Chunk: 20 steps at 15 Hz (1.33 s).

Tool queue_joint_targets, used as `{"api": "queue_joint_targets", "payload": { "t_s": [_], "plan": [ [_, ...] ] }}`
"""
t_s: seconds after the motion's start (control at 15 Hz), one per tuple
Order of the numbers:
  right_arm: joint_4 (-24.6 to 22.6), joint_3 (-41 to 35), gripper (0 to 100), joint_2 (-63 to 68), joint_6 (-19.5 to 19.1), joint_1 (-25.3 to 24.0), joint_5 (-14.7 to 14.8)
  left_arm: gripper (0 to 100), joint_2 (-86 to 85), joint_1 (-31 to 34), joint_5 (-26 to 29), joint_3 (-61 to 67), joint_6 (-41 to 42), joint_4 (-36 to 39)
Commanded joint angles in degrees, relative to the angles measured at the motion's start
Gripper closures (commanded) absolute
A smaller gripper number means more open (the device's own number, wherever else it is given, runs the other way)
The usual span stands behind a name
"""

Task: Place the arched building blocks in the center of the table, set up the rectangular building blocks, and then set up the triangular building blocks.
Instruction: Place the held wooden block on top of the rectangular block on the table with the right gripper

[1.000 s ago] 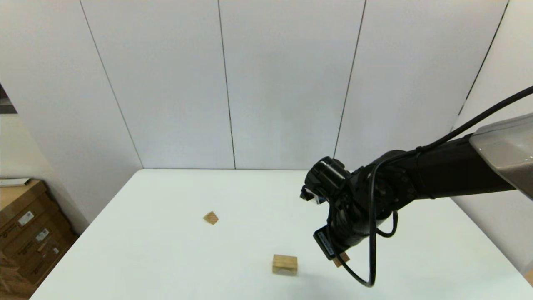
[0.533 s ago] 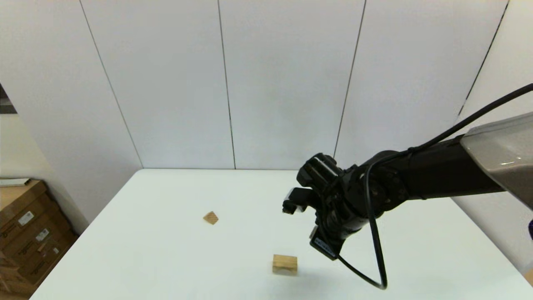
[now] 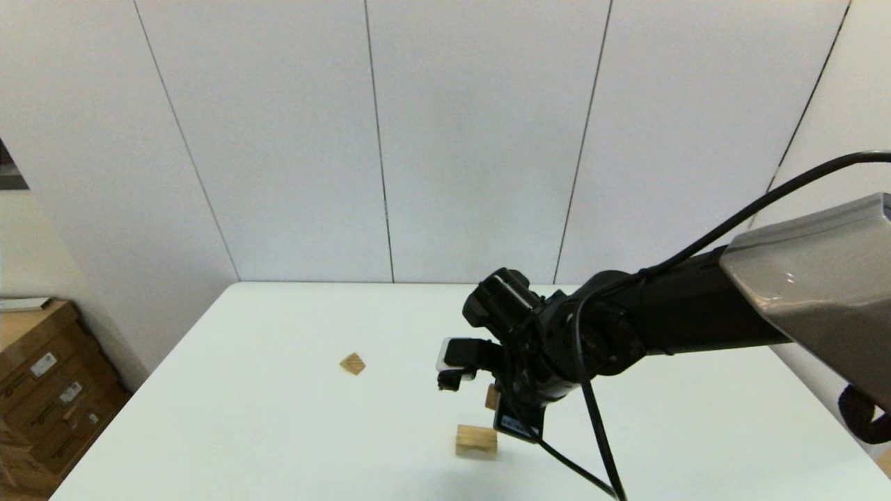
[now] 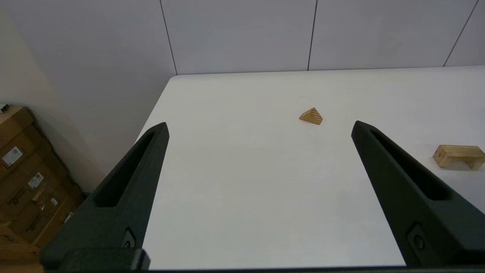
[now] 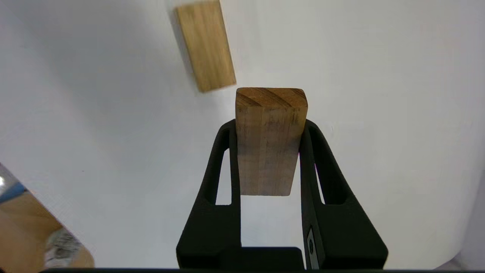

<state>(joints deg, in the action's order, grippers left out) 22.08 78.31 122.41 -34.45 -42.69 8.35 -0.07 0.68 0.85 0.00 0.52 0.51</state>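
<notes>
Just below the middle of the head view, the right tool (image 3: 495,403) hangs over the white worktop (image 3: 278,417) with the rectangular block (image 5: 269,144) clamped between its fingers — the right wrist view shows both black fingers pressed flat on the slab's long sides, its striped end grain visible to the camera. Directly beneath and slightly left of it in the head view sits the arched block (image 3: 477,441), resting on the worktop with its hollow facing down; it appears in the upper left of the right wrist view as a plain tan face. The triangular block (image 3: 353,363) lies well apart, left of centre.

The left tool (image 4: 261,197) is spread wide and carries nothing, high at the near left of the worktop with the wedge in sight between its fingers.

As a judgement, the slab is stiff, light, smooth wood — unlikely to deform, but apt to pivot if gripped off-centre. Holding its narrow long edges near mid-length, as here, seems sound; the top of the arch gives it a small landing, so a level release matters.
</notes>
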Motion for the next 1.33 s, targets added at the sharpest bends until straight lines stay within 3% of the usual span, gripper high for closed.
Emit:
{"api": "queue_joint_targets", "payload": {
  "t_s": [0.07, 0.33, 0.47, 0.53, 1.07, 1.33],
  "plan": [
    [0.2, 0.6, 100, 1.3, -5.8, -2.2, -1.1, 0, 0.1, 0.0, 0.0, 0.2, 0.0, 0.0],
    [0.2, 0.6, 100, 1.5, -10.2, -3.5, -2.6, 0, 0.1, 0.0, -0.1, 0.2, 0.0, 0.0],
    [0.9, 0.6, 100, 2.2, -13.9, -4.2, -7.9, 0, 0.1, 0.0, 0.0, 0.2, 0.0, 0.0],
    [0.9, 0.6, 100, 2.8, -14.7, -4.5, -9.1, 0, 0.1, 0.0, -0.1, 0.2, 0.0, 0.0],
    [1.2, 3.2, 100, 5.7, -21.2, -4.6, -9.1, 0, 0.1, 0.0, 0.0, 0.2, 0.0, 0.0],
    [6.9, 3.1, 100, 5.7, -23.1, -3.2, -9.1, 0, 0.1, 0.0, -0.1, 0.1, 0.0, 0.0]
  ]
}}
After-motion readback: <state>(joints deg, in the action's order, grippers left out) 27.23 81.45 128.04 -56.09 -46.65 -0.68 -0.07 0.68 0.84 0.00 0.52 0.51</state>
